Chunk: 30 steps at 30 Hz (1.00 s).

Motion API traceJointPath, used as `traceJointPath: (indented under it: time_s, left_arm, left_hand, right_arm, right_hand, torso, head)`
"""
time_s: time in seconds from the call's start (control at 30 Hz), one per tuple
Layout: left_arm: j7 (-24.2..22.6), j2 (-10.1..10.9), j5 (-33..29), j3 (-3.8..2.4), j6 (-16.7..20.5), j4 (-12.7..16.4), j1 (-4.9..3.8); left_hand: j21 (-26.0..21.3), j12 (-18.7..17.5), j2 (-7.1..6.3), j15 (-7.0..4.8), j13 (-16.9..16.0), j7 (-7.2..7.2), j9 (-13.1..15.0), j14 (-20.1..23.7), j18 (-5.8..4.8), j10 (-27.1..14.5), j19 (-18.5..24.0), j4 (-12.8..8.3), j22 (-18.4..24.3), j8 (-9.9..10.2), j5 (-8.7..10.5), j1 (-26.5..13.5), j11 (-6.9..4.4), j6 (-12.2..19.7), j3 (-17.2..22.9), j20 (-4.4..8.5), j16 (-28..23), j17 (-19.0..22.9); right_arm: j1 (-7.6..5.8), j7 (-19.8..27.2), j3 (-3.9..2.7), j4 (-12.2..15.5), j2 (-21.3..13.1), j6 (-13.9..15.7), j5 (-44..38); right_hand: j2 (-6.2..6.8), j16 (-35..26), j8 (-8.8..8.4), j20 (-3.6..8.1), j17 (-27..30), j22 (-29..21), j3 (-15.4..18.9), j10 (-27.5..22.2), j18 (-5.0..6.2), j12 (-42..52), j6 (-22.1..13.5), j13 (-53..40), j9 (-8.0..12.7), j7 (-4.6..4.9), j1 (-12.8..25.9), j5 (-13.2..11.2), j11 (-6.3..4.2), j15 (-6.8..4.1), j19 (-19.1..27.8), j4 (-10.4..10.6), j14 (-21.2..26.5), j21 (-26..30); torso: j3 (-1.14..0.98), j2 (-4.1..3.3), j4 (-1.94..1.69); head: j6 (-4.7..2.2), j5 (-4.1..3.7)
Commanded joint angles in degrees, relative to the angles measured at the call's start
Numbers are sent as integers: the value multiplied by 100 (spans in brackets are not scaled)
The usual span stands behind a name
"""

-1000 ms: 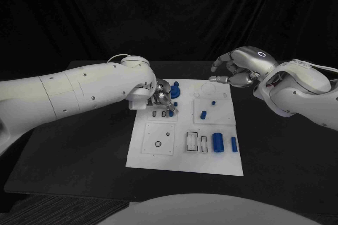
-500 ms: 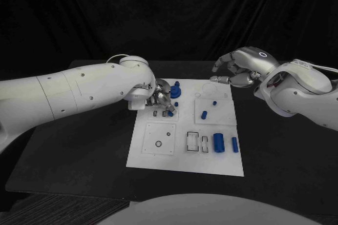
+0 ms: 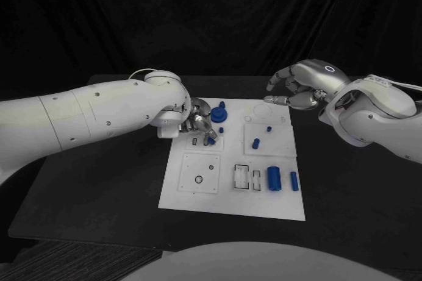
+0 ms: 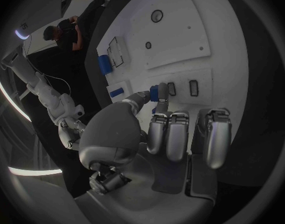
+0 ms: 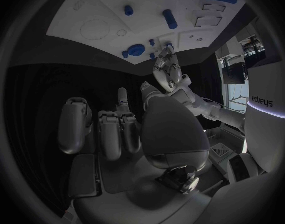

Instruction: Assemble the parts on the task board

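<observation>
Left hand (image 3: 199, 124): pinching a small blue part (image 4: 155, 92) between thumb and fingertip, over the slots at the task board's far left; other fingers lying curled.
Right hand (image 3: 294, 86): hovering above the board's far right corner, fingers curled, holding nothing.
Task board (image 3: 232, 199): lying mid-worktop.
Round blue part (image 3: 219, 115): sitting near the board's far edge, just beside the left hand.
Blue cylinders (image 3: 272, 177): lying near the board's right edge, toward the near side.

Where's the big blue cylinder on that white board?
In the head view the big blue cylinder lies at the task board's near right corner, beside a slimmer blue piece.
</observation>
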State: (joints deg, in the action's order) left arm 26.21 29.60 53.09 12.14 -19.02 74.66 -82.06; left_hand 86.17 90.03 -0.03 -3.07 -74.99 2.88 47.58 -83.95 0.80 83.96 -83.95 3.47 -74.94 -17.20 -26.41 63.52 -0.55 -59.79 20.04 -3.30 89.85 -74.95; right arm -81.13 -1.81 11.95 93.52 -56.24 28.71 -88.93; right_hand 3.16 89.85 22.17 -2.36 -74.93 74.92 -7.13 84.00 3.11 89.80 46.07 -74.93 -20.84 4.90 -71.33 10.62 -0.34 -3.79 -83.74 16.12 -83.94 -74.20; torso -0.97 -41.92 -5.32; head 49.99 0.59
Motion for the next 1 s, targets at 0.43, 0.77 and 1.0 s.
traceJointPath:
  time_s: [0.43, 0.77, 1.0]
  left_arm:
    - [-35, 266, -27, -4, 254, 129, 7]
    - [70, 317, -27, -4, 175, 143, 7]
    - [134, 362, -27, -3, 142, 159, 7]
  left_hand:
    - [-35, -3, -27, -31, -1501, -33, 54, -605, 90, 604, -61, -596, -1043, -30, 12, -115, -44, 0, 700, 17, 15, -1505]
    - [-52, -3, -28, -31, -1501, -30, 79, -605, 96, 604, -43, -582, -1029, -11, 65, -177, -43, 12, 754, 18, 15, -1505]
    - [-57, -3, -27, -29, -1501, -28, 96, -605, 97, 604, -39, -566, -1028, 0, 103, -226, -41, 9, 784, 17, 15, -1505]
  right_arm:
    - [19, -125, -4, -5, -32, -81, -9]
    - [21, -147, -4, -8, -25, -139, -9]
    - [22, -164, -4, -15, -18, -172, -9]
  right_hand:
    - [-18, -67, 31, -3, -1428, 1041, 3, 600, 42, 20, 38, -1507, -8, -7, -47, 15, -8, -15, 0, -21, -583, 67]
    - [-23, -95, 32, -6, -1403, 1027, 5, 600, 52, 20, 37, -1507, -9, -9, -73, 21, -8, -13, 22, -30, -575, 118]
    - [-32, -126, 32, -9, -1374, 1011, 3, 600, 62, 20, 34, -1507, -9, -10, -111, 41, -8, -12, 45, -43, -565, 172]
  torso:
    - [-2, 1, -3]
    - [-3, 2, -8]
    - [0, -5, -7]
  head:
    - [1, 31]
    - [1, 40]
    - [1, 48]
